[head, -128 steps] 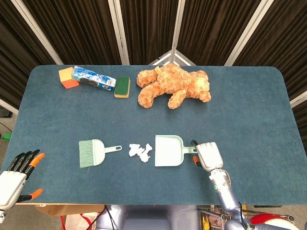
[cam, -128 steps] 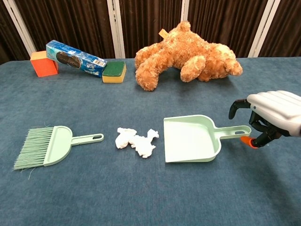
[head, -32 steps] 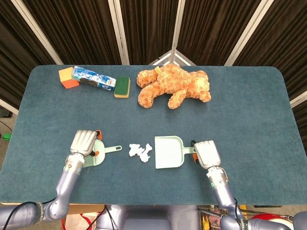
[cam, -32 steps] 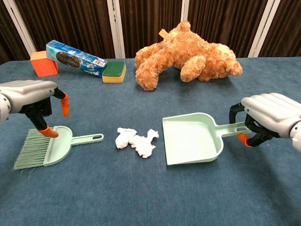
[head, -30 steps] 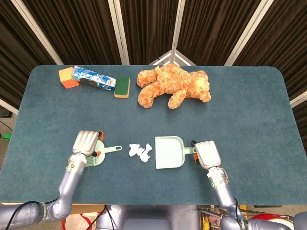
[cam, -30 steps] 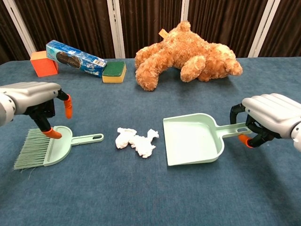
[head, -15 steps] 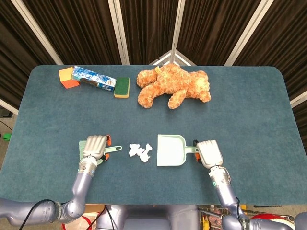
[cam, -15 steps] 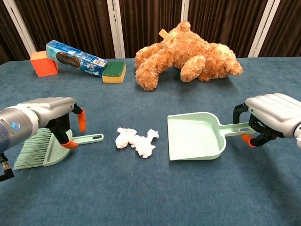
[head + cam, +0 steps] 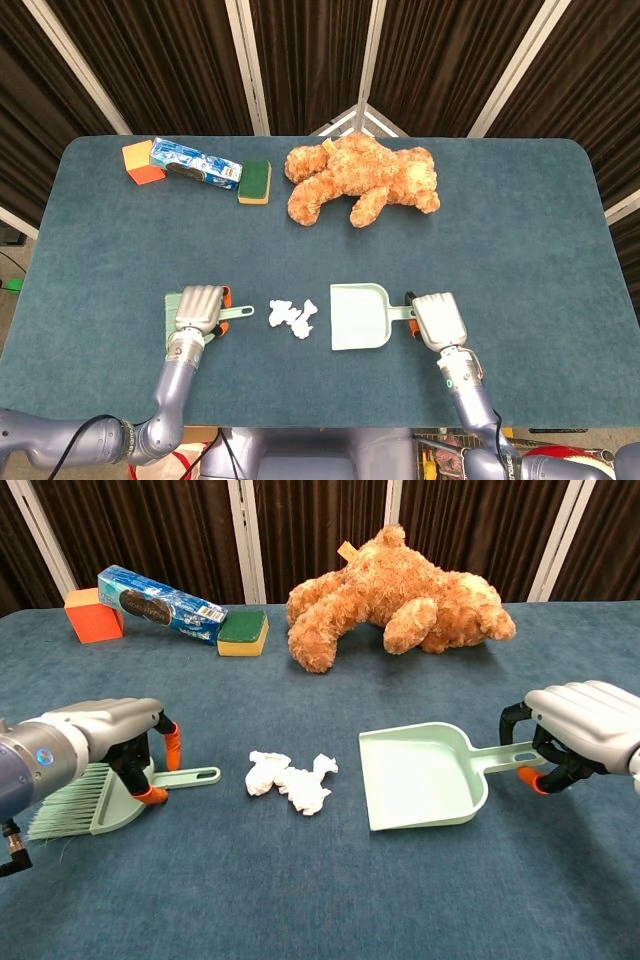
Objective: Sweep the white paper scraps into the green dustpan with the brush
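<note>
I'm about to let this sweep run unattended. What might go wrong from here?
The left hand is only closing on the brush near its head, so its hold may slip mid-sweep. The dustpan, held by its handle in the right hand, sits apart from the paper scraps with bare table between, so scraps could scatter or stop short. A light pan may also slide when pushed.
</note>
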Motion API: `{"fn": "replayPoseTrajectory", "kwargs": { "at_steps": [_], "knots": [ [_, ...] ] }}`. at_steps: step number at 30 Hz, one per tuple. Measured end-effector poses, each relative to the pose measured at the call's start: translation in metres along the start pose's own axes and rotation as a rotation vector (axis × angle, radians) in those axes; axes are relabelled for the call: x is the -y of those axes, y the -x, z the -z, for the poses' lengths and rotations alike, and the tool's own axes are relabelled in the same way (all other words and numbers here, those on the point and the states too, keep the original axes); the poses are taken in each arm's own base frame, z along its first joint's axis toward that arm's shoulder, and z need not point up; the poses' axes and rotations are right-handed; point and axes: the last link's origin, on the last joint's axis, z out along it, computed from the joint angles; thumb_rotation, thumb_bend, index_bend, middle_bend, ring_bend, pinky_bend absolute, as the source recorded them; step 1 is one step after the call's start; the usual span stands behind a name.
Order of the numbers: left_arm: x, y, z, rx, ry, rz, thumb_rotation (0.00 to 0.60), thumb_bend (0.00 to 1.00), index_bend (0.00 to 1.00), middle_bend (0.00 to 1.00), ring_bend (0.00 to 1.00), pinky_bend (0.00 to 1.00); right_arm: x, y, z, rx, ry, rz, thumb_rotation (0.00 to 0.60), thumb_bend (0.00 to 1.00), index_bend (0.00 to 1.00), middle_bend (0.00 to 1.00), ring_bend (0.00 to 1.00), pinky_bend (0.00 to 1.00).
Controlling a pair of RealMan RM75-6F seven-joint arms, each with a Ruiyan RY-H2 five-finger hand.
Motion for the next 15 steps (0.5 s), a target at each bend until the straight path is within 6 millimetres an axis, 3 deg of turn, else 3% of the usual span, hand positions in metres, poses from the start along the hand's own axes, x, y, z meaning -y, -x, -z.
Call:
{"fn": "replayPoseTrajectory", "kwargs": {
  "at_steps": [15],
  "knots": [
    [-0.0006,-0.0012,0.0002,-0.022,0.013,0.028,0.6,0.59,0.69,1.0,1.0,1.0,0.0005,-0.0005,0.002,0.001,-0.001,0.009,0.6,0.52,0.59,0.92,0.9,0.91]
  ]
}}
